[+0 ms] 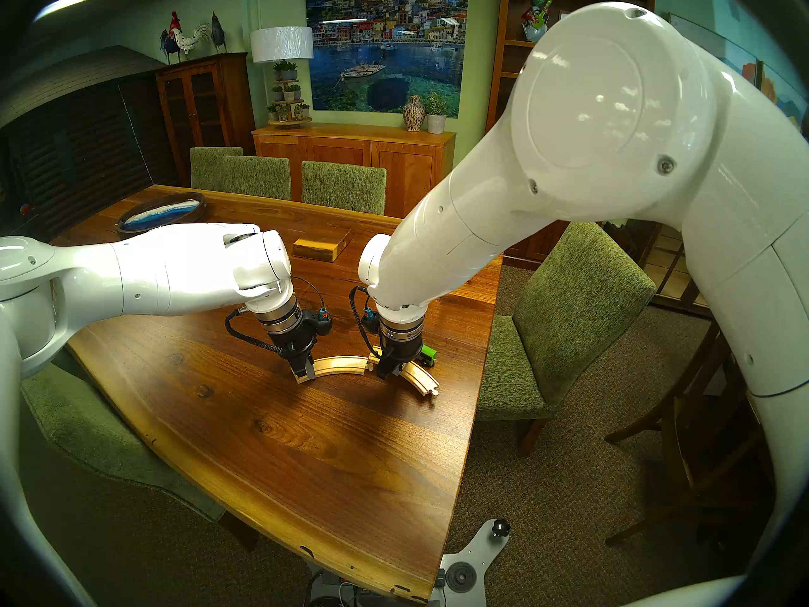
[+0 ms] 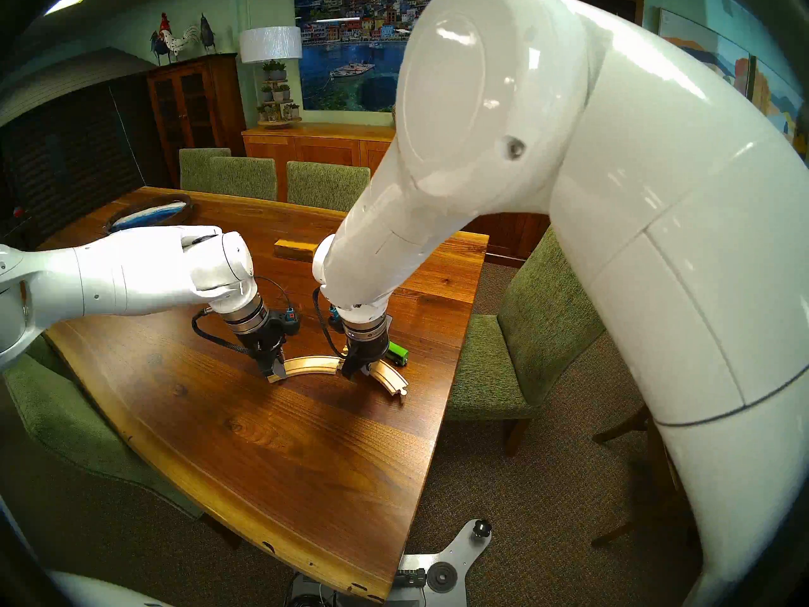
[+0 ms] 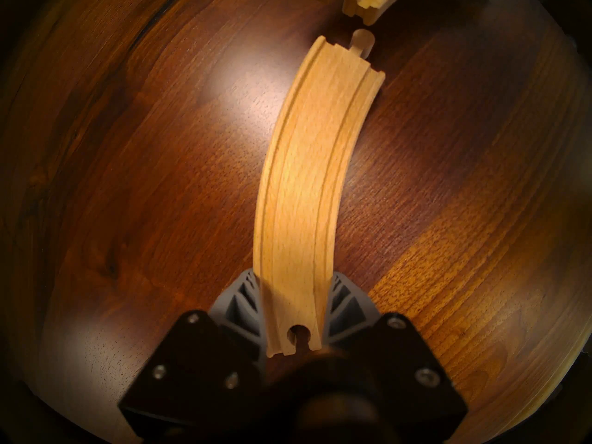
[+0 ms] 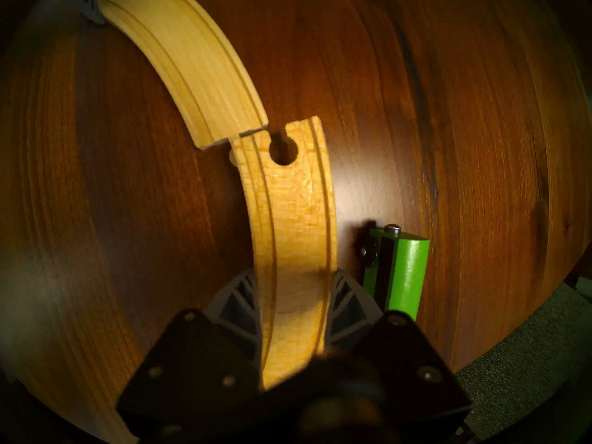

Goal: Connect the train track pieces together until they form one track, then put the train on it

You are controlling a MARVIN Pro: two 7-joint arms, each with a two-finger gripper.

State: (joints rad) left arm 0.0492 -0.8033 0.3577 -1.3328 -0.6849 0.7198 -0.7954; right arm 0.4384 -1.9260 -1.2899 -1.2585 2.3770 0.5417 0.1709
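Two curved pale wooden track pieces lie on the table, close together but not joined. My left gripper (image 1: 305,374) (image 3: 293,283) is shut on the socket end of the left piece (image 1: 339,365) (image 3: 307,177). My right gripper (image 1: 389,372) (image 4: 296,280) is shut on the right piece (image 1: 422,380) (image 4: 291,209). The right piece's socket end (image 4: 283,151) sits offset beside the left piece's end (image 4: 192,59), whose peg (image 3: 362,41) shows outside the socket. The green train (image 1: 428,355) (image 4: 400,273) lies on its side just right of my right gripper, black underside showing.
A rectangular wooden box (image 1: 321,246) sits farther back on the table (image 1: 262,439), and a dark oval tray (image 1: 160,214) at the far left. Green chairs (image 1: 569,312) stand around the table. The table's right edge is close to the train.
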